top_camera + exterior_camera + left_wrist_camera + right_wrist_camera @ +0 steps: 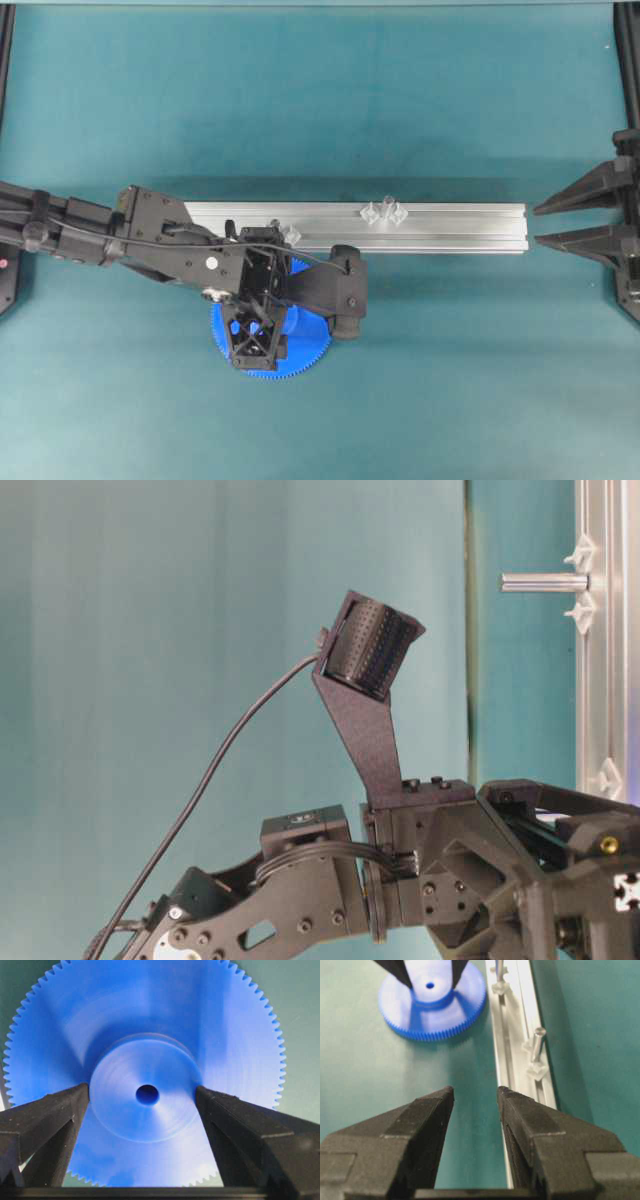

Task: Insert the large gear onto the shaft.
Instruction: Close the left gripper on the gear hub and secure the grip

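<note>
left tool spread wide astride the hub of the gear, which lies flat on the surface beside the rail; nothing gripped yet. right tool open, empty. an off-centre squeeze could tilt the gear, so its bore misses the shaft.

left arm covers most of the gear overhead; second pin cut off at the right wrist view's top edge.

large gear before rail
</note>
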